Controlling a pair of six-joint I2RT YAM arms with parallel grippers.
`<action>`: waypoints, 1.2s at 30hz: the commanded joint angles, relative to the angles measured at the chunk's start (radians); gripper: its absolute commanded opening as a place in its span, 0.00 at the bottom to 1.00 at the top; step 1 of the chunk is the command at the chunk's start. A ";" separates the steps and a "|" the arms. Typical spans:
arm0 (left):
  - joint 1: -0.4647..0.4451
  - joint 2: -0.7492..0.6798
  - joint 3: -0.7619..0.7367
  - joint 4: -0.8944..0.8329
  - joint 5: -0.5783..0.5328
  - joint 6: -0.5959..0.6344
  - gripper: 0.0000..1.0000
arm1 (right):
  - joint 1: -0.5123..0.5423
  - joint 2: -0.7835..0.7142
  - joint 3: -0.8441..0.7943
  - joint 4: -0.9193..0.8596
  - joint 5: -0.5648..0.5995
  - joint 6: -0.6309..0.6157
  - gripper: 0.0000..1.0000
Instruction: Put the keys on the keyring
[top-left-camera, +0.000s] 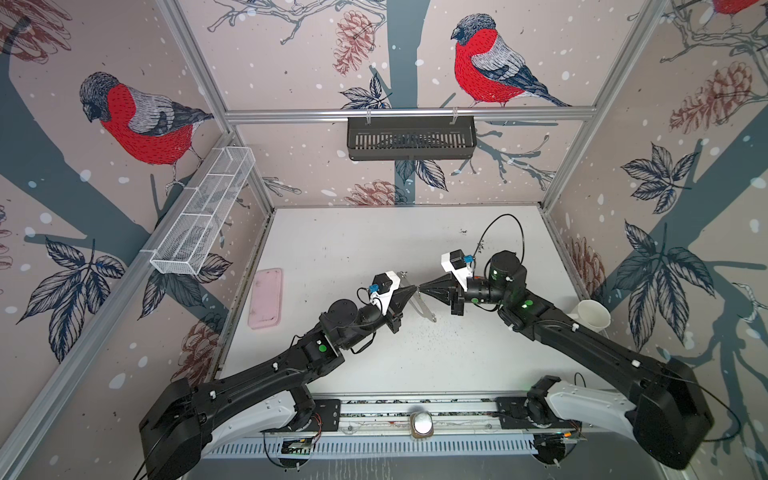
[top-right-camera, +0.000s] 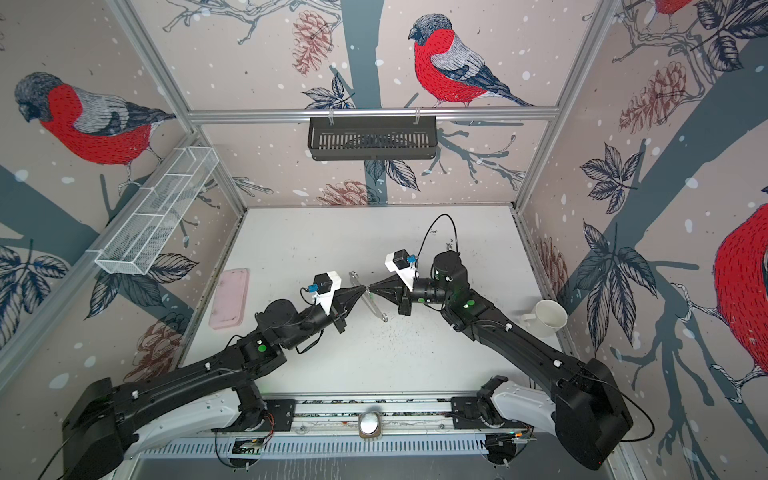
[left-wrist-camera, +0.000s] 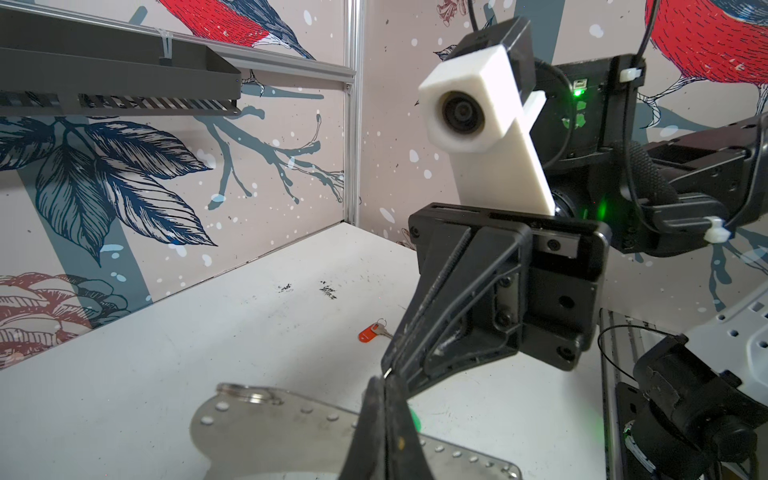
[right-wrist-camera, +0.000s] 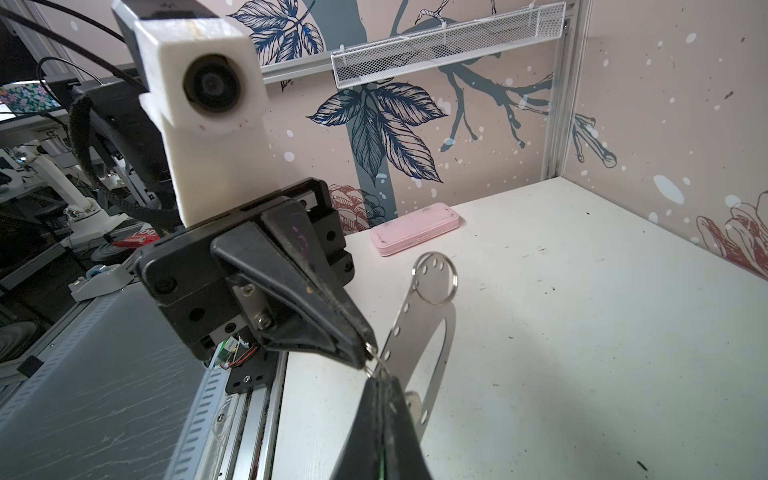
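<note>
The keyring (top-left-camera: 428, 311) (top-right-camera: 376, 309) is a grey metal plate with edge holes, tilted above mid-table; its broad face (left-wrist-camera: 270, 428) (right-wrist-camera: 415, 328) shows in both wrist views. My left gripper (top-left-camera: 417, 286) (left-wrist-camera: 384, 380) (right-wrist-camera: 368, 353) is shut on a small metal ring at the plate's edge. My right gripper (top-left-camera: 421, 286) (left-wrist-camera: 388, 370) (right-wrist-camera: 379, 380) meets it tip to tip. It is shut on a key with a green tag; green shows between its fingers, metal at their tip. The red-tagged key (left-wrist-camera: 370, 332) lies on the table beyond.
A pink case (top-left-camera: 266, 297) (right-wrist-camera: 415, 232) lies by the left wall. A white mug (top-left-camera: 592, 316) (top-right-camera: 548, 318) stands at the right edge. A black basket (top-left-camera: 411, 137) hangs on the back rail and a white mesh basket (top-left-camera: 203, 212) on the left rail.
</note>
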 joint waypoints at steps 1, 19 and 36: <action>-0.011 -0.009 -0.005 0.084 0.051 0.019 0.00 | -0.004 0.007 0.012 0.023 0.032 0.024 0.00; -0.023 -0.021 -0.016 0.097 0.056 0.035 0.00 | -0.013 0.024 0.039 0.008 0.023 0.105 0.00; -0.033 -0.047 -0.053 0.159 0.050 0.050 0.00 | -0.012 0.051 0.063 -0.060 0.005 0.110 0.00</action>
